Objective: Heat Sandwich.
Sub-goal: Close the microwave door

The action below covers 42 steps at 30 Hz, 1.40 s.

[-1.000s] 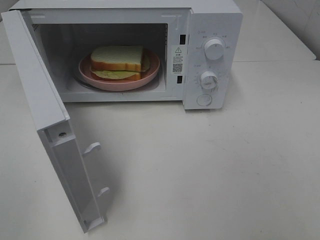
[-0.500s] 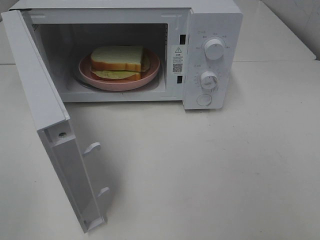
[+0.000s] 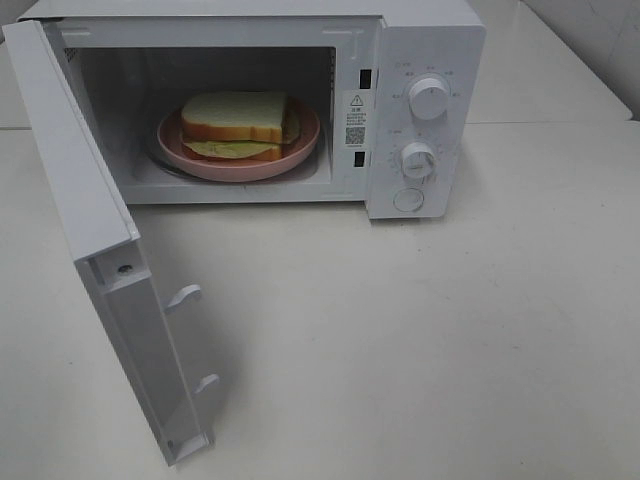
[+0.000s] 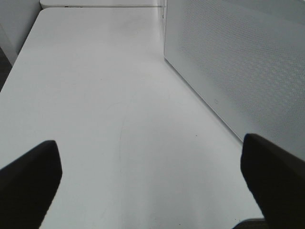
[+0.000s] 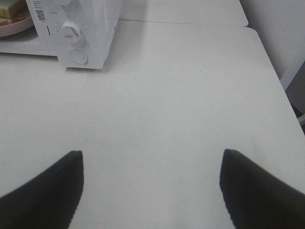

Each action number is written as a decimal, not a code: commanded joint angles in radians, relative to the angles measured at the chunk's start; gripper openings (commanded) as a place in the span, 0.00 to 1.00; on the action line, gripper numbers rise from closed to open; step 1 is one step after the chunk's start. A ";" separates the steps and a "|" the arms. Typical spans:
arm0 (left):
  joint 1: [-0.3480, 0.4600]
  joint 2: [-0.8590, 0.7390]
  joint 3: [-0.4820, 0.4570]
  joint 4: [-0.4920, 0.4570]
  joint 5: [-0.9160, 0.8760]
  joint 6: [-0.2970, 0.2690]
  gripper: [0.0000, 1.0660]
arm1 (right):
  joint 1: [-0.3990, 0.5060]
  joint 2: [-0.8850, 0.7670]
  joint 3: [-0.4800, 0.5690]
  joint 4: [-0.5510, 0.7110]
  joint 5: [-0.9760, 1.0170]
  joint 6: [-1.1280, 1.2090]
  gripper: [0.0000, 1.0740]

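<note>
Sandwich (image 3: 235,118) on pink plate (image 3: 240,170) inside open microwave (image 3: 430,45), upper centre of frame. Left gripper (image 4: 147,143) and right gripper (image 5: 152,152): jaws wide apart, holding nothing, above white table (image 3: 420,330).

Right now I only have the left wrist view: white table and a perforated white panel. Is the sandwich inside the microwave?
Observer: Yes. In the exterior high view the sandwich lies on a pink plate inside the microwave.
Operator: Door?
Observer: The door stands wide open, swung out to the left of that view.
Operator: Right arm at the controls?
Observer: No. The right end effector is open over the table, holding nothing and apart from the lower knob.
</note>
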<state>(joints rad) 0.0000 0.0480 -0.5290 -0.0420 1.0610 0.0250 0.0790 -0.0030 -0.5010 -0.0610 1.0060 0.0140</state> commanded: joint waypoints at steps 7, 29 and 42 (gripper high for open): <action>-0.001 0.219 -0.012 0.042 -0.139 -0.001 0.54 | -0.008 -0.026 0.002 -0.007 -0.009 0.009 0.71; -0.001 0.609 0.245 0.092 -0.966 0.004 0.00 | -0.008 -0.026 0.002 -0.007 -0.009 0.009 0.71; -0.001 0.898 0.347 0.139 -1.548 -0.002 0.00 | -0.008 -0.026 0.002 -0.007 -0.009 0.009 0.71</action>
<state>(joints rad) 0.0000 0.8910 -0.1800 0.0890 -0.4050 0.0290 0.0790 -0.0030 -0.5010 -0.0620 1.0060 0.0150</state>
